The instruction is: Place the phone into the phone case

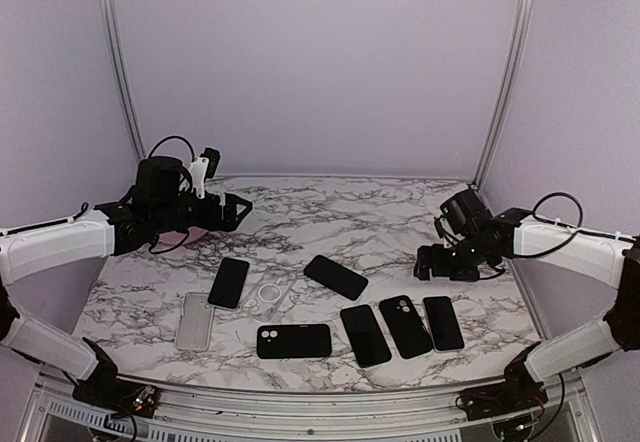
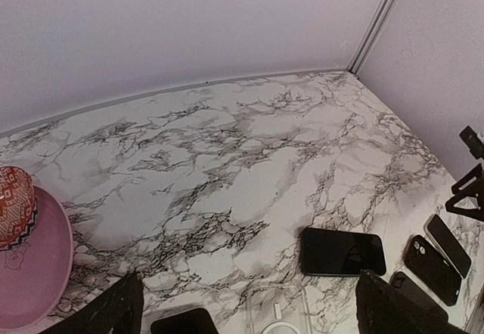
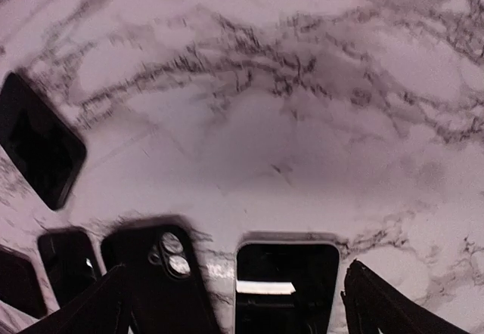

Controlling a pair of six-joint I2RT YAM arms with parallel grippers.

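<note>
A: Top view first. The left claw (image 1: 232, 209) is seen spread wide with nothing held, hung over the far-left of the counter (image 1: 330, 212). The right claw (image 1: 432, 260) is likewise parted and empty, raised at the right side.
B: Task items?
A: Dark phones and cases are laid across the near half. A slanted phone (image 1: 336, 276) lies mid-counter. What is taken for a black case (image 1: 294, 341) sits at the near edge, with a clear case (image 1: 194, 320) well apart to its left. Which pair is meant cannot be told.
B: Left wrist?
A: The fingers (image 2: 106, 315) are seen at the bottom corners, nothing between them. The slanted phone is ahead to the right. A ringed clear case (image 2: 276, 313) lies just under the claw.
B: Right wrist?
A: Blurred. The fingers (image 3: 98, 307) are apart and empty. A light-rimmed phone (image 3: 287, 285) lies straight below, a black camera-backed item (image 3: 170, 273) just beside it.
B: Step?
A: Approach, it is judged; nothing is gripped yet. Next, a descent onto the light-rimmed phone is called for, then closure across its width and a carry to a case.
</note>
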